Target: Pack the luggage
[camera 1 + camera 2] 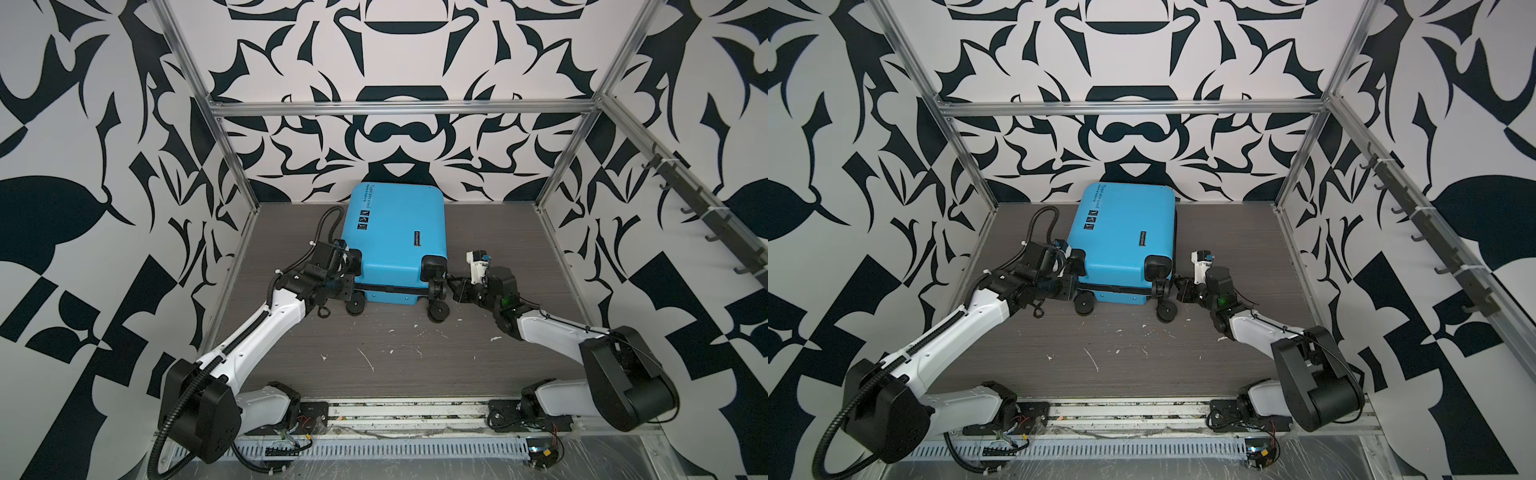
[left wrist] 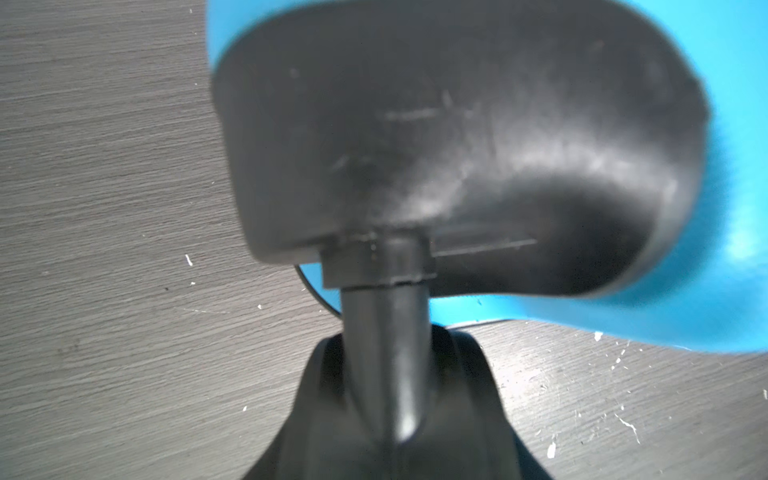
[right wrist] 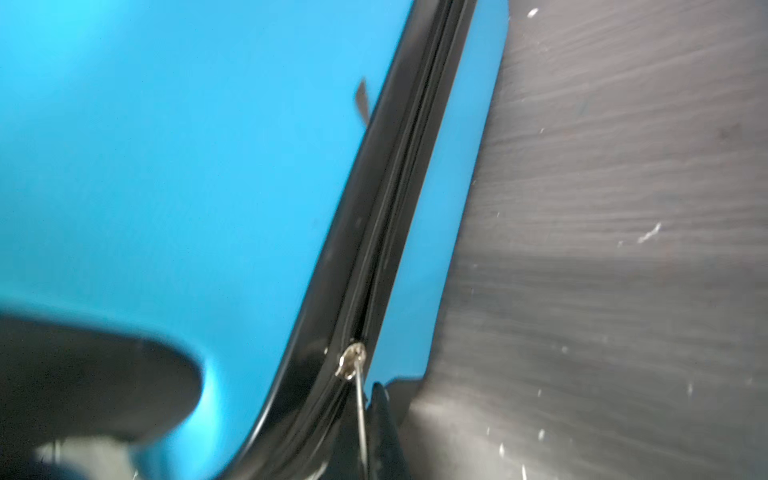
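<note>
The luggage [image 1: 395,232] [image 1: 1125,237] is a bright blue hard-shell suitcase, lying flat and closed at the back middle of the table, wheels toward me. My left gripper [image 1: 345,286] [image 1: 1068,286] is at its near left corner. In the left wrist view the gripper [image 2: 392,370] is shut on the black caster stem [image 2: 386,299] under the wheel housing [image 2: 457,145]. My right gripper [image 1: 451,286] [image 1: 1177,287] is at the near right corner. The right wrist view shows this gripper [image 3: 370,419] shut on the thin metal zipper pull [image 3: 360,407], which hangs from the slider [image 3: 351,365] on the black zipper band [image 3: 399,199].
The grey wood-grain table [image 1: 395,357] carries white flecks. Aluminium frame posts [image 1: 232,158] [image 1: 569,153] stand at the back corners against black-and-white patterned walls. A rail of hooks [image 1: 698,208] runs along the right wall. Three free casters [image 1: 355,308] [image 1: 438,311] stick out toward me.
</note>
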Robot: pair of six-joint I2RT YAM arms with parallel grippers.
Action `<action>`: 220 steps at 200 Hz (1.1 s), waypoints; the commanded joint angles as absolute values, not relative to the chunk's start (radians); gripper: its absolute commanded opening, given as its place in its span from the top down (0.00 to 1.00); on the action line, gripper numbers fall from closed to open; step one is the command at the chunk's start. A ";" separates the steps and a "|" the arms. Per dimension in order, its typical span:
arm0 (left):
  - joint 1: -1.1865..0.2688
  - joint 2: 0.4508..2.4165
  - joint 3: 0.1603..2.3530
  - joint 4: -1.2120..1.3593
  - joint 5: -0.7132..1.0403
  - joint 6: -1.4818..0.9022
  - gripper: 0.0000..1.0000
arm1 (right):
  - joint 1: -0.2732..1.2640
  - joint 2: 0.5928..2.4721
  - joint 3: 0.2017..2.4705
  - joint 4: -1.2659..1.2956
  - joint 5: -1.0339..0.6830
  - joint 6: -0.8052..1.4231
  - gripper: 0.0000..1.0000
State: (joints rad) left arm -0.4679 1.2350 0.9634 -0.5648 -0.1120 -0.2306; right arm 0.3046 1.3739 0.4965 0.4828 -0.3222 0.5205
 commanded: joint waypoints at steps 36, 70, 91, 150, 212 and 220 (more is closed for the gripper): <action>-0.422 1.154 0.971 -0.630 -0.187 -0.189 1.00 | 0.228 1.464 0.627 0.572 -0.182 0.517 1.00; -0.423 1.146 1.024 -0.679 -0.187 -0.210 0.40 | 0.228 1.440 0.623 0.524 -0.253 0.497 0.93; -0.423 1.127 1.077 -0.714 -0.197 -0.224 0.16 | 0.229 1.417 0.597 0.472 -0.260 0.498 0.65; -0.511 0.997 1.218 -0.817 -0.216 -0.313 0.05 | 0.229 1.358 0.475 0.443 -0.258 0.559 0.50; -0.809 0.987 1.089 -0.685 -0.270 -0.529 0.06 | 0.283 1.470 0.397 0.584 -0.267 0.651 0.56; -0.835 1.000 1.072 -0.652 -0.271 -0.548 0.06 | 0.301 1.483 0.396 0.594 -0.254 0.657 0.56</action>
State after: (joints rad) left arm -0.7673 0.9619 1.1309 -0.7132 -0.2386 -0.4400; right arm 0.2611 1.4586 0.4061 0.4976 -0.2726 0.6094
